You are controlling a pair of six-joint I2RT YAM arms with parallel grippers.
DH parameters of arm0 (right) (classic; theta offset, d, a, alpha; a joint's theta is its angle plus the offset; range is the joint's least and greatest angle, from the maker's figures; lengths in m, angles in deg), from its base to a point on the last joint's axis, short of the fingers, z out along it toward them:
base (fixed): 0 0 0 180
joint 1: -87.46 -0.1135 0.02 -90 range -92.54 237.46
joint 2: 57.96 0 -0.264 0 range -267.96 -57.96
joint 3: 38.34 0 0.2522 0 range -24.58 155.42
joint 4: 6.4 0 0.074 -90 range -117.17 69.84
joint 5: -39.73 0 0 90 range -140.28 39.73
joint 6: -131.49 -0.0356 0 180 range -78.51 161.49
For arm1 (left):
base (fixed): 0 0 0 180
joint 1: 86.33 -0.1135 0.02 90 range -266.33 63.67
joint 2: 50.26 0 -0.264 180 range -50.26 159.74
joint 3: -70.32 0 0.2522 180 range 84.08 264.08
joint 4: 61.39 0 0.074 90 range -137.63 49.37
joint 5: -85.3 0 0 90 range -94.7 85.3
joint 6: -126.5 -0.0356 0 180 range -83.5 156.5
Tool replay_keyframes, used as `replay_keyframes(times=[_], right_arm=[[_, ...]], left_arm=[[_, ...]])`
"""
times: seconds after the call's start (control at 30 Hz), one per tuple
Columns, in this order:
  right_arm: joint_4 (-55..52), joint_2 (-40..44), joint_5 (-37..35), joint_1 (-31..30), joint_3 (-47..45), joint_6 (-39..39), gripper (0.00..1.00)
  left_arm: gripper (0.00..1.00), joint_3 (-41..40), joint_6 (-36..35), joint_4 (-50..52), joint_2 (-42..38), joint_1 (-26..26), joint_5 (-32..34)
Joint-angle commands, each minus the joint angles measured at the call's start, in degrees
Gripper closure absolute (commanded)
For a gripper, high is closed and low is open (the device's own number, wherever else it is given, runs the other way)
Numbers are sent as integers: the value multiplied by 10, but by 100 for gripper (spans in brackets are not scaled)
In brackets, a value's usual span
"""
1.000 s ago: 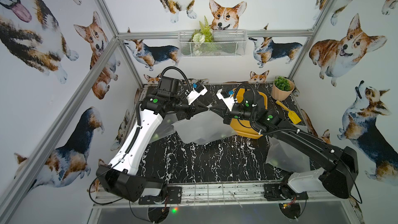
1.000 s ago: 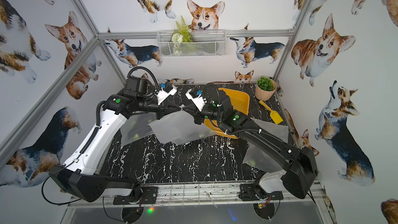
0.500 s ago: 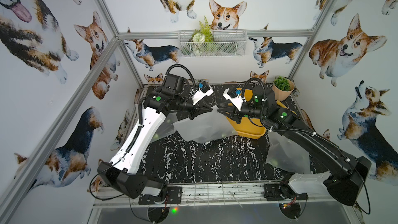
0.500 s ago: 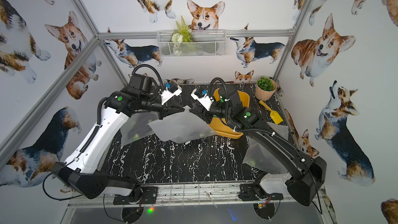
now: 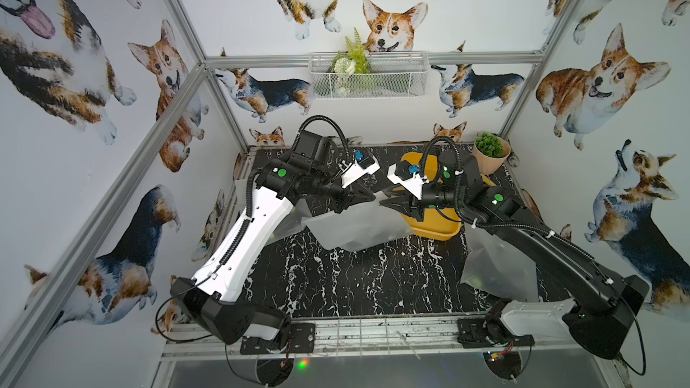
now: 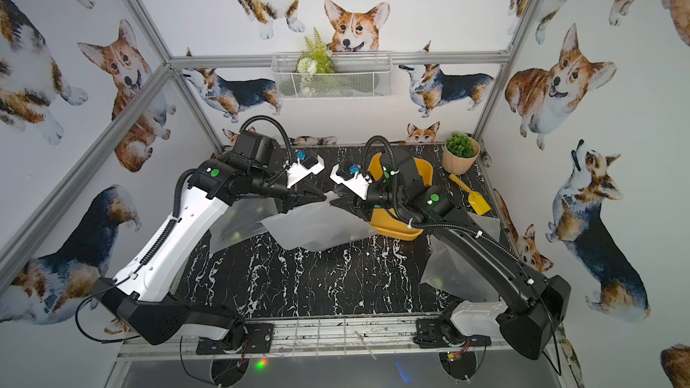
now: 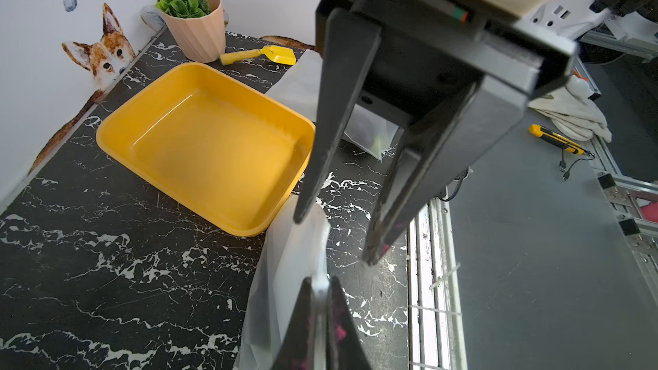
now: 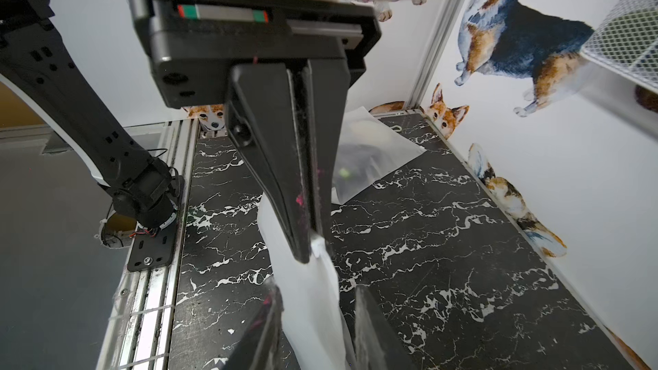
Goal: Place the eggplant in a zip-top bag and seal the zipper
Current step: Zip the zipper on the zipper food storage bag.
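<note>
In both top views a yellow tray (image 5: pixel 442 232) sits at the bench's (image 5: pixel 354 293) back right. A potted plant (image 5: pixel 489 156) fills the back right corner, a scoop (image 6: pixel 471 197) lies by the right edge, and a spare bag (image 6: pixel 239 223) lies under the left arm. Corgi-print walls enclose the black marbled bench. The zip-top bag (image 5: pixel 354 225) hangs over mid-bench beside the tray.

The left wrist view shows the left gripper (image 7: pixel 320 291) clamped on the bag's top edge, with the right gripper (image 7: pixel 334 240) facing it, jaws moderately apart.

In the right wrist view the bag passes between the right gripper's parted fingers (image 8: pixel 365 318). Whether the eggplant is inside, I cannot tell.
</note>
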Motion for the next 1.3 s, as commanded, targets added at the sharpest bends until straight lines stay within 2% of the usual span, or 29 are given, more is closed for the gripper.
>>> replay_keyframes(times=[0.0,0.3,0.5,0.63,0.77,0.9,1.07,1.27], right_arm=[[3,-8,15,0,9,29,65],[13,-24,38,-1,22,30,71],[11,-30,55,-4,25,33,79],[-3,-29,64,-8,25,47,96],[32,-14,69,-11,4,25,100],[74,-3,11,-34,-15,-14,100],[130,9,-116,-70,-52,-98,100],[134,11,-130,-71,-44,-164,100]], left_arm=[[100,-5,-20,12,-7,1,-6],[100,-7,-25,13,-7,1,-3],[100,-8,-24,10,-7,0,-3],[100,-11,-21,4,-9,0,0],[100,-16,-12,-6,-11,0,6],[98,-38,15,-43,-23,0,26],[97,-61,37,-69,-44,-3,48],[97,-64,47,-76,-42,-4,47]])
